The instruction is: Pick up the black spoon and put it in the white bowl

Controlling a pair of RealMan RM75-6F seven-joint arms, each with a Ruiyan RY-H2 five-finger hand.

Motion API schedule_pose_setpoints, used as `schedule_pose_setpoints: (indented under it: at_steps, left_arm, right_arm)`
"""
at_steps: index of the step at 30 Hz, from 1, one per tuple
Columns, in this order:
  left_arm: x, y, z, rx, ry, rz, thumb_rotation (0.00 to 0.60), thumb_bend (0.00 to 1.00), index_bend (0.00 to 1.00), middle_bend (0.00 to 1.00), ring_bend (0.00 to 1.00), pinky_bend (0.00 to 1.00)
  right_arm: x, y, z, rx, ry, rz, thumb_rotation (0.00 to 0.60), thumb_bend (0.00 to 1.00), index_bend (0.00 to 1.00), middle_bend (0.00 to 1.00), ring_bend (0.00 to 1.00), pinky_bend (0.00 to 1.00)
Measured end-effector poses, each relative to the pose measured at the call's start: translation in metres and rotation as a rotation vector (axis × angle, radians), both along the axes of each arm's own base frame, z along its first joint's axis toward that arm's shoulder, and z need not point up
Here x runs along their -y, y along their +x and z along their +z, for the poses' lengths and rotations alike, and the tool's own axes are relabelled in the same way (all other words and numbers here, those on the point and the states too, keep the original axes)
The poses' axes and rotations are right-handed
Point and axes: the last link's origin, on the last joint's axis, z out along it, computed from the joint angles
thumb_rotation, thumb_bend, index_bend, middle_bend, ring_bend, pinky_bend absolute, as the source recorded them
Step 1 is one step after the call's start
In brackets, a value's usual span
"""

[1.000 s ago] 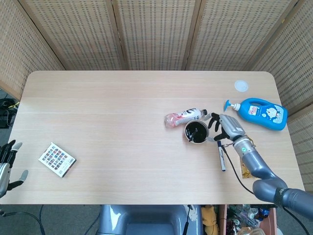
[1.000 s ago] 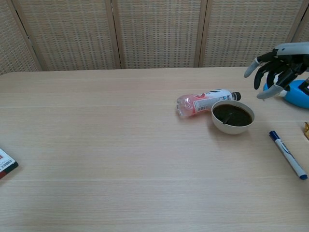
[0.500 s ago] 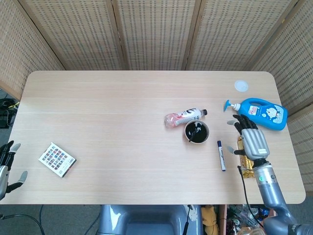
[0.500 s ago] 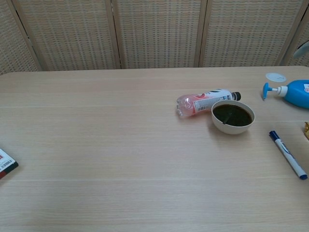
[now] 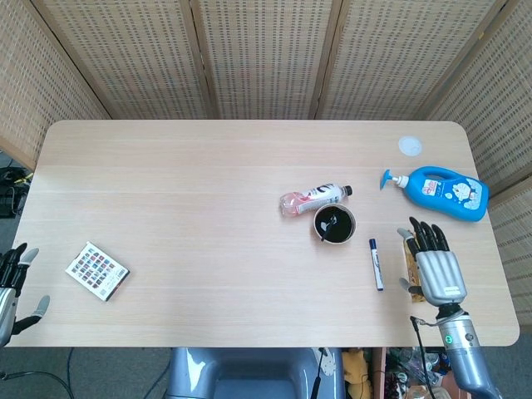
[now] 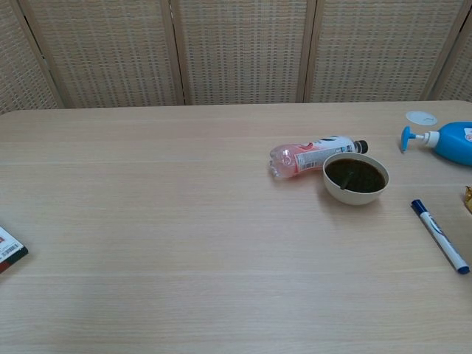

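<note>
Nearest the robot, at the table's front edge, the right hand (image 5: pixel 435 268) hovers flat with its dark-tipped fingers spread apart and nothing in them, over the front right part of the pale wooden table (image 5: pixel 191 208). It partly covers a small yellowish packet (image 5: pixel 407 249). At the opposite front corner, off the table's left edge, the left hand (image 5: pixel 12 287) shows only in part, its fingers apart and holding nothing. Neither hand appears in the chest view.

Near the left front lies a small flat patterned card box (image 5: pixel 97 270). Left of the right hand, a blue-capped white marker pen (image 5: pixel 376 263) lies on the wood, well apart from everything else.

Just beyond the marker stands the round white bowl (image 6: pixel 355 178). Its inside looks dark, and the black spoon (image 6: pixel 346 179) rests within it, handle leaning against the near rim. Touching the bowl's far side lies a clear plastic bottle with a pink and white label (image 6: pixel 313 155), on its side. Farther right lies a blue pump bottle (image 5: pixel 441 190), and beyond it a small white round lid (image 5: pixel 410 145). Woven wicker screens (image 5: pixel 266 58) close off the back.
</note>
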Motion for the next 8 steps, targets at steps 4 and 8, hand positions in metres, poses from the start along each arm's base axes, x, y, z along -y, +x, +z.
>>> schedule_pose_setpoints:
  at_steps: [4, 8]
  left_arm:
    - [0.001, 0.003, -0.001, 0.001, -0.001, -0.009, 0.6, 0.36, 0.0, 0.0, 0.0, 0.0]
    - [0.0, 0.004, -0.002, 0.005, -0.007, -0.013, 0.6, 0.36, 0.0, 0.0, 0.0, 0.0]
  right_arm:
    - [-0.009, -0.005, 0.001, -0.015, -0.019, -0.017, 0.6, 0.25, 0.02, 0.0, 0.0, 0.0]
    - [-0.019, -0.008, 0.003, -0.003, -0.041, -0.029, 0.6, 0.25, 0.02, 0.0, 0.0, 0.0]
